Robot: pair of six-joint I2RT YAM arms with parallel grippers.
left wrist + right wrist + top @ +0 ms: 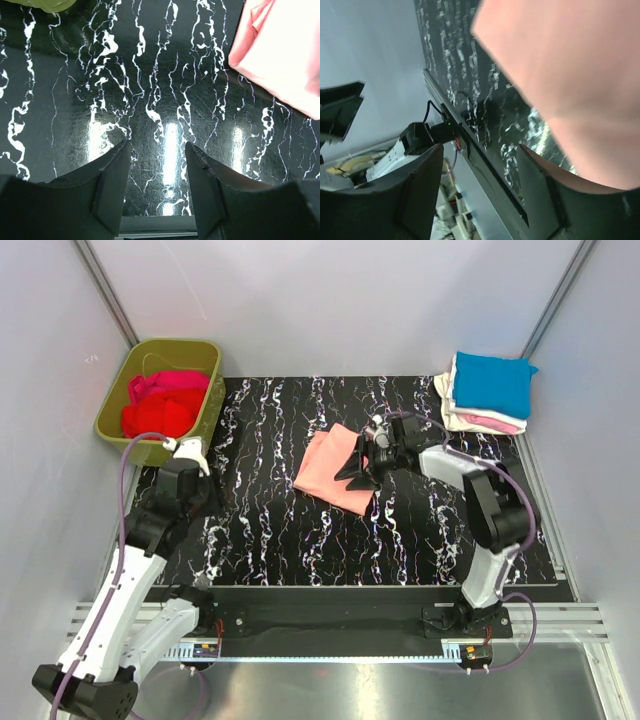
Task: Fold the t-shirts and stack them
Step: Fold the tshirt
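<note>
A folded salmon-pink t-shirt [328, 472] lies in the middle of the black marbled mat [270, 525]. My right gripper [358, 468] hangs at its right edge, tilted on its side. In the right wrist view that gripper [480, 150] is open with nothing between its fingers, and the salmon-pink t-shirt [560, 65] lies on the mat beyond the right finger [540, 185]. My left gripper [205, 490] hovers over the mat's left part. It [157, 145] stands open over bare mat, with the salmon-pink t-shirt [280, 50] up to its right. Folded t-shirts [490, 385] are stacked at the back right: blue on top, cream and pink under it.
An olive-green tub [110, 405] at the back left holds crumpled red and magenta t-shirts [160, 405]. Its corner [50, 5] shows at the top left of the left wrist view. White walls close in the back and both sides of the mat.
</note>
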